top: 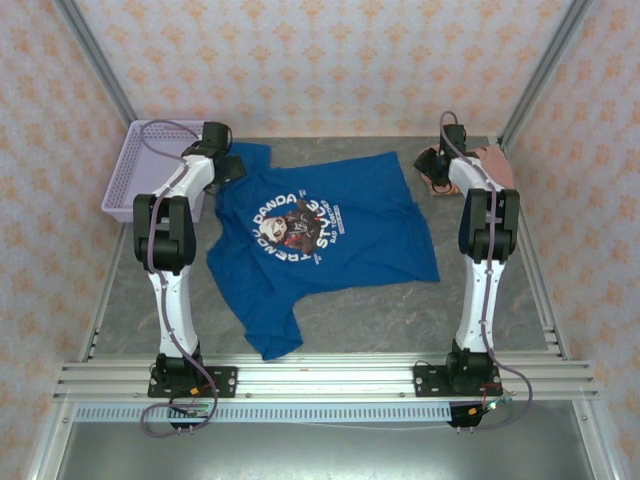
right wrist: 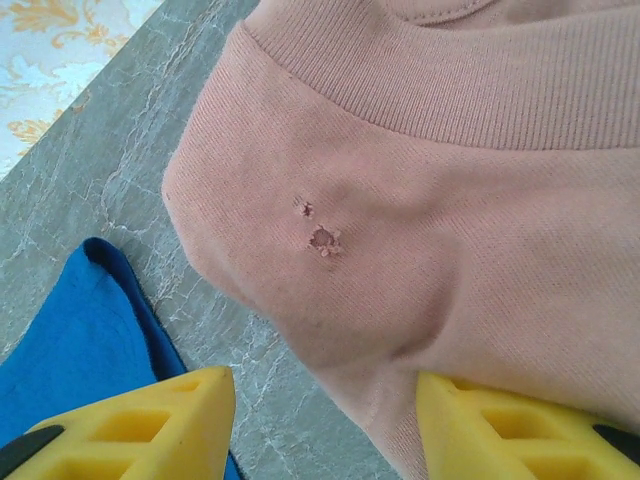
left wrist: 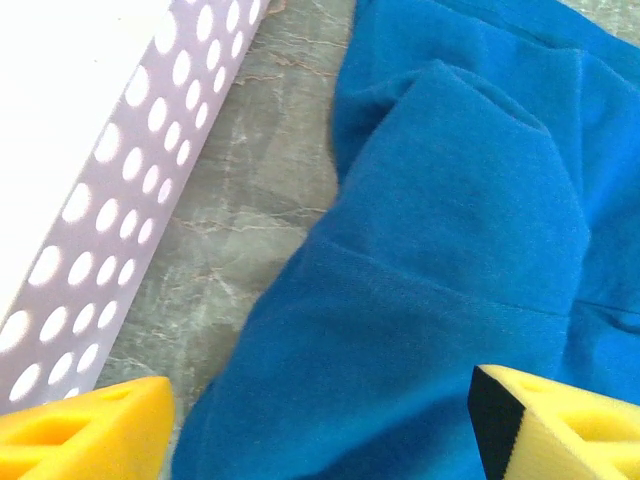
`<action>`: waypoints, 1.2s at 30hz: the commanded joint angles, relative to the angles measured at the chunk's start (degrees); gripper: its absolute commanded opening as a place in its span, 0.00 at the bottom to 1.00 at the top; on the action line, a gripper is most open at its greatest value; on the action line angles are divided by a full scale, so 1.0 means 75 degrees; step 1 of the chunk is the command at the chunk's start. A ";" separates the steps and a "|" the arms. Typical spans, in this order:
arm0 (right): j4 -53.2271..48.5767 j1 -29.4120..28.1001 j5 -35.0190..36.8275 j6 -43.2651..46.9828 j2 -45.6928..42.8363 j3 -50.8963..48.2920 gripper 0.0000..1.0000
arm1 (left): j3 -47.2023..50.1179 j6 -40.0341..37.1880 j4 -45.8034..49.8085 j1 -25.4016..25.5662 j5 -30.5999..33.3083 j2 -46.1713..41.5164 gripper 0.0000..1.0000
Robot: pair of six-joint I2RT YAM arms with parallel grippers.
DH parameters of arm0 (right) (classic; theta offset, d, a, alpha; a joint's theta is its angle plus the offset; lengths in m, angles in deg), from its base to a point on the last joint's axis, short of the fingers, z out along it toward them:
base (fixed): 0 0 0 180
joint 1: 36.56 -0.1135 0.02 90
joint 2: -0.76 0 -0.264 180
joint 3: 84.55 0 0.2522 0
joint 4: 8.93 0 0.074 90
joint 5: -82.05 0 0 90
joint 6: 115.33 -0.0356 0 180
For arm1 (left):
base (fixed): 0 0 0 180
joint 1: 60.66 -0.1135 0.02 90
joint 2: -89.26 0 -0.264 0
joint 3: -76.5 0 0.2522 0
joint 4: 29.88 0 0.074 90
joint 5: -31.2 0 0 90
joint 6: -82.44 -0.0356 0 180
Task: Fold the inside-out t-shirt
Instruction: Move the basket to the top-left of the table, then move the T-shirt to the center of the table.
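The blue t-shirt (top: 330, 225) lay spread out in the middle of the table (top: 400, 310), with its picture facing up. Its far left corner, which looked like a sleeve (left wrist: 470, 200), sat just beside the purple basket (top: 122, 190).

The left gripper (left wrist: 320, 420) hung right over that sleeve. Its two yellow fingers were apart, with blue cloth under the gap, and they were not pinching anything.

The right gripper (right wrist: 325, 420) was at the far right of the table. Its fingers were apart too and held nothing. It was over the edge of the pink shirt (right wrist: 450, 220), the one with a little hole (right wrist: 322, 238) in it. A blue corner (right wrist: 80, 330) of the t-shirt lay close by on its left, not touching the pink one.

I thought the job right then was to get a good hold on the far edge of the blue shirt. To do it well, the left fingers should go straight down and bite the sleeve near its seam. They should take both layers so the cloth does not slip out.

The right gripper needed to slide left to the blue corner. If it closed where it was, I thought it would grab the pink shirt by mistake. Both sides should lift together so the shirt folds flat.
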 commanded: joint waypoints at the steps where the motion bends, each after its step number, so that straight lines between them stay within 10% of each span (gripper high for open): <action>1: -0.0351 0.0054 0.0005 0.0230 -0.0361 0.0003 0.52 | -0.0348 -0.0179 0.0290 -0.0190 0.0090 -0.0083 0.79; 8: -0.0019 -0.0277 -0.0517 0.0306 -0.2407 -0.2255 0.54 | 0.0188 0.0252 -0.0231 -0.0051 -0.1198 -0.1037 0.79; 21: -0.2399 -0.0463 0.1046 0.0100 -0.8288 -0.8312 0.53 | 0.5782 0.1553 -0.1252 0.1927 -0.1584 -0.5780 0.79; 36: -0.1138 -0.0443 0.0244 -0.0155 -0.7319 -0.9287 0.45 | 0.6576 0.1565 -0.0552 0.2744 -0.1232 -0.6534 0.79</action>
